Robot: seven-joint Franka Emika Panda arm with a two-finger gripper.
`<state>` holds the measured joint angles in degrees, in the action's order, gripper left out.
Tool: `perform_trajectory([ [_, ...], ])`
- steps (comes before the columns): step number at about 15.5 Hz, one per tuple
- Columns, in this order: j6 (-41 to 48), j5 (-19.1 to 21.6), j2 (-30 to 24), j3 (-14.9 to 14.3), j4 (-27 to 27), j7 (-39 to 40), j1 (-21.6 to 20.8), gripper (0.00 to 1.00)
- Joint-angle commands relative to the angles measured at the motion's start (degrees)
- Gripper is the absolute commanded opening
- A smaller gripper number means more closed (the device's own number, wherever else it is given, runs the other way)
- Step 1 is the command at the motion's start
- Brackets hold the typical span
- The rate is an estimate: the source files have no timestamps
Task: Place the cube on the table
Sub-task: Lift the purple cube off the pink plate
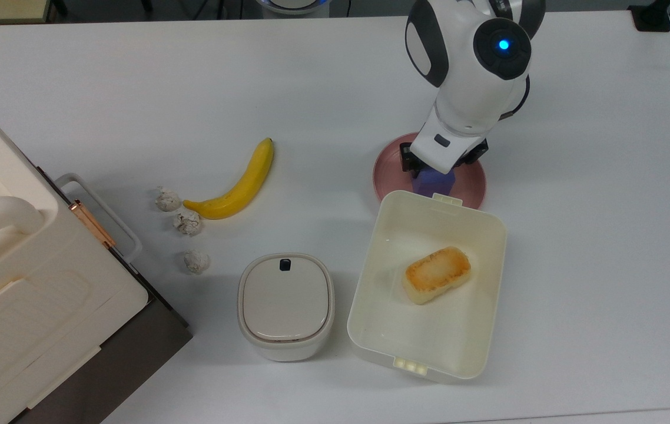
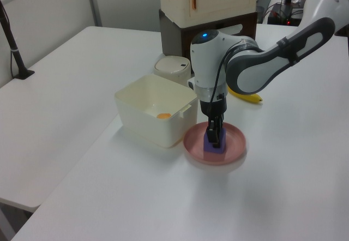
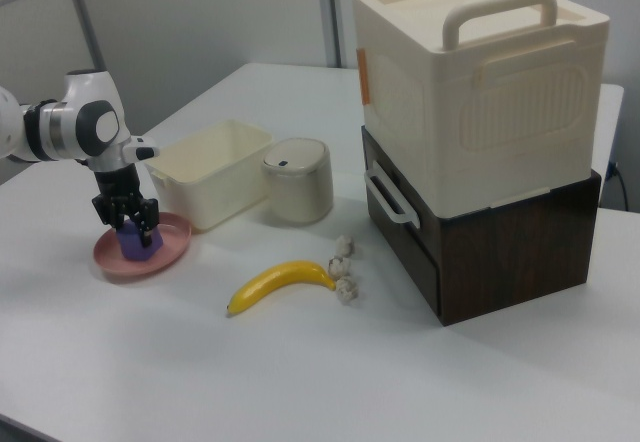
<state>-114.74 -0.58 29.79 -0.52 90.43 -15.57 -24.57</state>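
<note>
The blue-purple cube (image 1: pixel 434 184) rests on a round pink plate (image 1: pixel 471 181) near the top view's upper right, just behind a cream bin. My gripper (image 1: pixel 437 169) is down over the cube, and the white wrist hides most of its top. In the left view the gripper (image 2: pixel 214 136) reaches down onto the cube (image 2: pixel 217 150) at the plate's (image 2: pixel 235 143) middle. The right view has the gripper (image 3: pixel 135 226) sitting on the cube (image 3: pixel 144 246), which touches the plate (image 3: pixel 108 254). The white table (image 1: pixel 582 247) spreads all around.
An open cream bin (image 1: pixel 370 277) holding a toasted bread piece (image 1: pixel 436 274) touches the plate's near side. A lidded white pot (image 1: pixel 285 306), a banana (image 1: pixel 238 182), three crumpled paper balls (image 1: pixel 188 222) and a cream box on a dark cabinet (image 1: pixel 29 294) lie toward the top view's left.
</note>
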Motion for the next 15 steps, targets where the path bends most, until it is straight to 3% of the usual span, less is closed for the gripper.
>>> perform_trajectory([
  [1,-1.3,-0.5,-0.2,-0.4,2.5,-0.8,-1.8,0.00],
  [8,-1.2,-1.9,-0.2,-0.4,6.5,-0.6,-6.8,0.00],
  [15,-0.8,-1.1,-0.3,-0.4,6.4,-3.2,-11.4,0.00],
])
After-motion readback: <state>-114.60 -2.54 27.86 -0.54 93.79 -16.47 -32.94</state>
